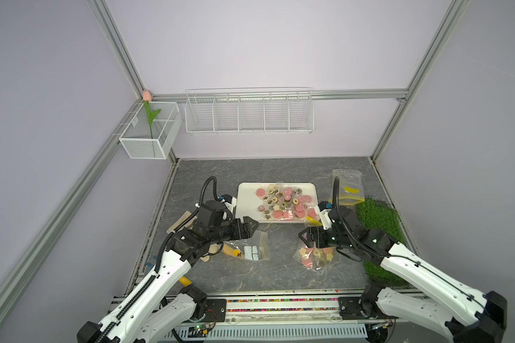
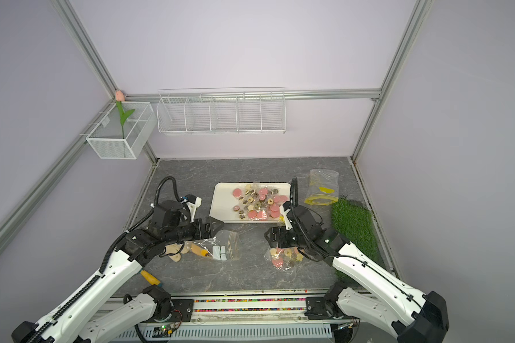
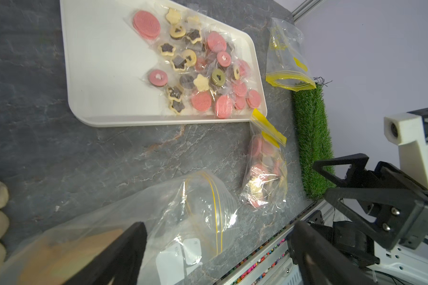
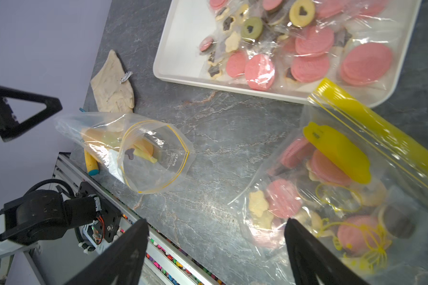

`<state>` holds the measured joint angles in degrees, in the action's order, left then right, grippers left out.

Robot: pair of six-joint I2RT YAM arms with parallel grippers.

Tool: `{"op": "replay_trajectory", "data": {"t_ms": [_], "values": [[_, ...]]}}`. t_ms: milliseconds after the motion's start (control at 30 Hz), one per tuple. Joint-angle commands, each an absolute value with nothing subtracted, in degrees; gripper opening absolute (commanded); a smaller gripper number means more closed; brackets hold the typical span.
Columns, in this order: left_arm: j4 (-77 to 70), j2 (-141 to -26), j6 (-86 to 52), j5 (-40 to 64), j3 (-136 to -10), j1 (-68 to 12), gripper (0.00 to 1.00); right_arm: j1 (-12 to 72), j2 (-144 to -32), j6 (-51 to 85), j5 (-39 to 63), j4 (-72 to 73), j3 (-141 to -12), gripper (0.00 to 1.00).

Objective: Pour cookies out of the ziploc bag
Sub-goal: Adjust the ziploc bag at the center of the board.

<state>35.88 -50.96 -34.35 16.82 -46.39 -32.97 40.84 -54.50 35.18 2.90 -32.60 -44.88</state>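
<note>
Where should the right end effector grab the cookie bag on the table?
Pinch the cookie bag at its bottom edge, opposite the yellow zipper, from above: it lies flat, zipper toward the tray, so lifting there should tip cookies out.

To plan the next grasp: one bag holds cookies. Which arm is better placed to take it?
Right. The right tool, open, hangs just over the cookie bag; the left tool is by the bag with white tags.
</note>
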Motion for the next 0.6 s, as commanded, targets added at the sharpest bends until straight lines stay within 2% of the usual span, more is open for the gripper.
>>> {"op": "replay_trajectory", "data": {"t_ms": [0,167,400,567], "values": [[34.42,-49.17,-38.83,16.66,-43.88,-33.99,0.93,36.72,-52.03,37.53,2.00,-35.66,-41.89,0.89],[32.72,-48.57,-41.37,14.55,-40.09,-35.41,0.93,27.29,-49.23,38.94,4.57,-34.51,-38.19,0.88],[29.73,-47.01,-45.76,13.36,-33.69,-35.95,0.93,14.82,-52.29,37.84,10.00,-32.73,-35.33,0.88],[28.70,-45.52,-48.12,12.82,-30.25,-36.19,0.93,9.80,-53.91,36.34,9.24,-29.50,-33.69,0.86]]}}
